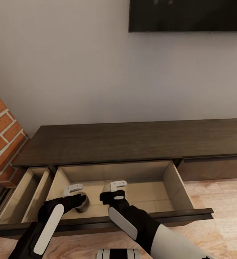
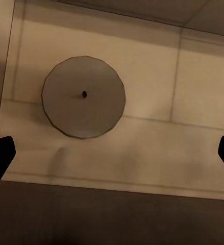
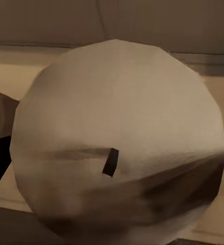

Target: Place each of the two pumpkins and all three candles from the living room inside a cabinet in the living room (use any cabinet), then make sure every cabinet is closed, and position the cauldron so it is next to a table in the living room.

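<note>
**Spotter:** Where are you right now?

**Me:** Both hands are down inside the open drawer [image 1: 176,187] of the cabinet [image 1: 133,144]. My left hand [image 1: 77,196] is spread wide, with its dark fingertips [image 2: 0,153] well apart. It hangs over the loose candle [image 2: 84,97], which stands upright on the drawer's floor. My right hand [image 1: 113,190] looks pinched on the held candle [image 3: 117,148], near the middle of the drawer. The candle spans the whole gap between the fingers, so I judge it gripped.

**Spotter:** What could bite you here?

**Me:** If I let go too high, the held candle drops, tips over and rolls across the drawer, because it's a smooth, squat cylinder. It could also knock the loose candle, which stands just beside it. And my forearms cross the drawer's front rail [image 1: 183,215]. If I pull back carelessly I could snag the rail and drag the drawer.

**Spotter:** Surfaces?

**Me:** The candles are pale, waxy and matte, each with a faceted round top and a short dark wick. The drawer is lined with flat beige panels that have faint seams. Outside, it's dark brown wood grain with no handles.

**Spotter:** Pumpkins? Cauldron?

**Me:** I can't say from here.
</note>
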Tool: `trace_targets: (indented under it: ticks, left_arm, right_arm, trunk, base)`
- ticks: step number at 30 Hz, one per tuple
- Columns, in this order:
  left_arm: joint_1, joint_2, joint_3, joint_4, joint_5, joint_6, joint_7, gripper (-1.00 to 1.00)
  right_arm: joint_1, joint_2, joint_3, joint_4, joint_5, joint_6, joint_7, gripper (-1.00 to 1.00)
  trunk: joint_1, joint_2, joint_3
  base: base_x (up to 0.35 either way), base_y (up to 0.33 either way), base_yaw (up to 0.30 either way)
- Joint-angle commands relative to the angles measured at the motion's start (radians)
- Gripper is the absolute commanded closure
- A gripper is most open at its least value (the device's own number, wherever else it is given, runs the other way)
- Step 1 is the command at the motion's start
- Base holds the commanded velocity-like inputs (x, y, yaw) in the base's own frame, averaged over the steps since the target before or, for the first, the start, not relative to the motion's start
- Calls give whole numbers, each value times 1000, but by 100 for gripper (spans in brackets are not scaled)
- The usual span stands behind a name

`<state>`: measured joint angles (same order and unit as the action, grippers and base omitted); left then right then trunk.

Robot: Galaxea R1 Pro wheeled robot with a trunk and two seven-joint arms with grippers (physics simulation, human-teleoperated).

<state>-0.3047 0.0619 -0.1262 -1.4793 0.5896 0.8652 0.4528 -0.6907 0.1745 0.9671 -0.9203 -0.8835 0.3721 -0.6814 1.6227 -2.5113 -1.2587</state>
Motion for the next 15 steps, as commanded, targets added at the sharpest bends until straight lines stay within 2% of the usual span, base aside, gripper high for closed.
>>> trace_targets:
  ticks: [1,4,10,13,15]
  left_arm:
    - [-1,1,-2,-1,10,2,10,-100]
    - [-1,1,-2,-1,10,2,10,-100]
    - [-1,1,-3,-1,10,3,10,-100]
    - [-1,1,-3,-1,10,3,10,-100]
    - [-1,1,-3,-1,10,3,10,-100]
  right_arm:
    - [-1,0,9,1,3,-9,-7,-100]
    - [-1,0,21,5,17,-28,-7,-100]
    - [-1,0,22,9,11,-25,-7,-100]
    - [-1,0,16,11,0,1,-10,-100]
    - [-1,0,3,9,-23,51,-13,-100]
  trunk:
    - [0,0,-1]
    - [0,0,-1]
    - [0,0,-1]
    - [0,0,-1]
    - [0,0,-1]
  base:
    - [0,0,0]
    - [0,0,0]
    - [0,0,0]
    - [0,0,0]
    - [0,0,0]
